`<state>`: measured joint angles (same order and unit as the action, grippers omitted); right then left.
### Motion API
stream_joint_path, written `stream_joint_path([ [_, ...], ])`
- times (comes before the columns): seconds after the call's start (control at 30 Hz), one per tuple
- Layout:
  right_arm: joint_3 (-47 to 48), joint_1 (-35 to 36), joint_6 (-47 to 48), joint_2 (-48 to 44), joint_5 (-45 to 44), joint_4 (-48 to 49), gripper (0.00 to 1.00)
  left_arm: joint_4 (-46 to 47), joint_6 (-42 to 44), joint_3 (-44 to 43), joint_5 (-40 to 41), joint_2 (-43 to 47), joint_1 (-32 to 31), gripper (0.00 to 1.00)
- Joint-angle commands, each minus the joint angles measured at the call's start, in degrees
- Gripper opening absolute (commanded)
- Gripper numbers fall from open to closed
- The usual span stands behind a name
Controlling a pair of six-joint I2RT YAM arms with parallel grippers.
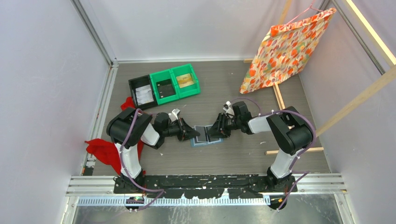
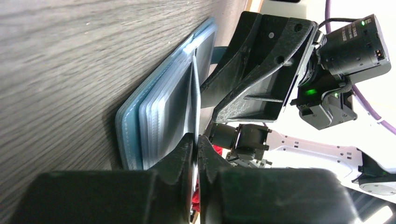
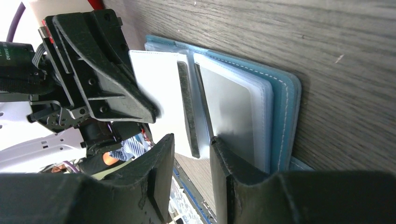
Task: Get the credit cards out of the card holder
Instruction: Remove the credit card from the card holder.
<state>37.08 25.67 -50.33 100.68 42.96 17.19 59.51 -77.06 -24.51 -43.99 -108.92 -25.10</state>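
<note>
Extraction is under way: the nearly pressed-together left tool (image 2: 196, 154) pinches a sleeve edge of the card holder (image 2: 161, 112), the half-spread right tool (image 3: 192, 156) straddles a white credit card with a dark stripe, needing an outward pull next.

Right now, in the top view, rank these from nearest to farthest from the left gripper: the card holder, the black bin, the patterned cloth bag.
1. Card holder: right at the left gripper, table centre.
2. Black bin: farther back, on the left.
3. Patterned cloth bag: hanging at the far right, clearly farthest.
</note>
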Motion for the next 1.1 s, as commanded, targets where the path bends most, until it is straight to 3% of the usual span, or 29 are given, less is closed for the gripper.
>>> stream_joint_path([
  [0.0,-0.7,0.1,-0.4,1.3,-0.8,1.9,0.39,3.1,0.3,1.1,1.6,0.0,0.1,0.03],
  [0.13,-2.4,0.0,-5.7,3.0,1.4,10.1,0.39,3.6,0.6,1.7,1.3,-0.3,0.1,0.01],
  [0.3,-4.4,0.1,-13.0,6.6,3.2,21.8,0.39,11.5,-2.1,2.4,-0.8,-2.5,0.1,0.01],
  [0.57,-5.9,-0.1,-18.4,9.4,3.9,30.2,0.36,22.5,-6.9,2.4,-3.4,-8.7,0.2,0.01],
  [0.93,-8.8,-1.2,-33.8,18.4,5.6,56.3,0.13,22.5,-6.3,2.5,-3.5,-9.4,0.1,0.0],
  [1.07,-8.8,-1.2,-37.1,19.4,6.3,61.4,0.13,22.5,-6.1,2.5,-3.7,-9.6,0.1,0.01],
])
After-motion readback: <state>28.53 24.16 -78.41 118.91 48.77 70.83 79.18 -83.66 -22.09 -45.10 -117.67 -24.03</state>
